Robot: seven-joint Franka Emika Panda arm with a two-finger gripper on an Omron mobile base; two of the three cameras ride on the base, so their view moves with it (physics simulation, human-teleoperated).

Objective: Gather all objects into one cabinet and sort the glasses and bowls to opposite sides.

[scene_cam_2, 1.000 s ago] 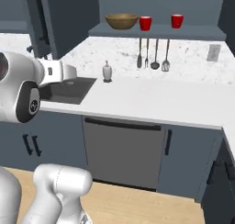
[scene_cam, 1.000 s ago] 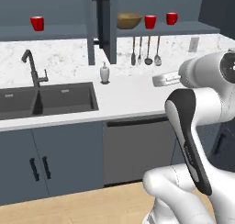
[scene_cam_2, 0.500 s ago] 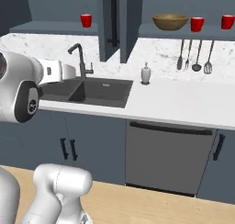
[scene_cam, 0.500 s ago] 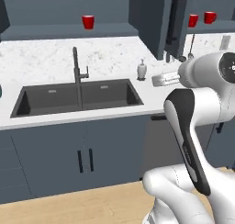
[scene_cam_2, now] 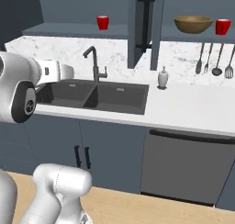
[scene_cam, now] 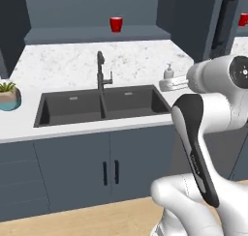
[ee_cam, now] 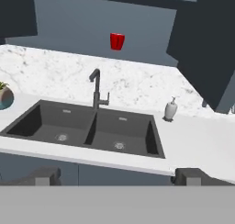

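Note:
One red cup (scene_cam: 116, 24) (scene_cam_2: 103, 22) (ee_cam: 117, 41) stands alone on the shelf of the left cabinet recess (scene_cam: 97, 35), above the sink. In the right cabinet recess (scene_cam_2: 197, 36) the brown wooden bowl (scene_cam_2: 193, 24) sits with a second red cup (scene_cam_2: 223, 26) just to its right. A red cup (scene_cam: 243, 20) also peeks in at the right edge of the left base view. My gripper (ee_cam: 117, 178) hangs short of the counter's front edge, facing the sink. It is open, its tips far apart with nothing between them.
A dark double sink (ee_cam: 87, 129) with a black faucet (ee_cam: 95, 87) lies ahead. A white soap dispenser (ee_cam: 170, 110) stands right of it and a potted plant (scene_cam: 7, 95) to the left. An open cabinet door (scene_cam_2: 146, 21) juts out between the recesses. Utensils (scene_cam_2: 213, 60) hang on the right wall.
The base has driven left, so the whole scene has slid right in both base views. The sink and the lone cup are now in front. The gripper stays open.

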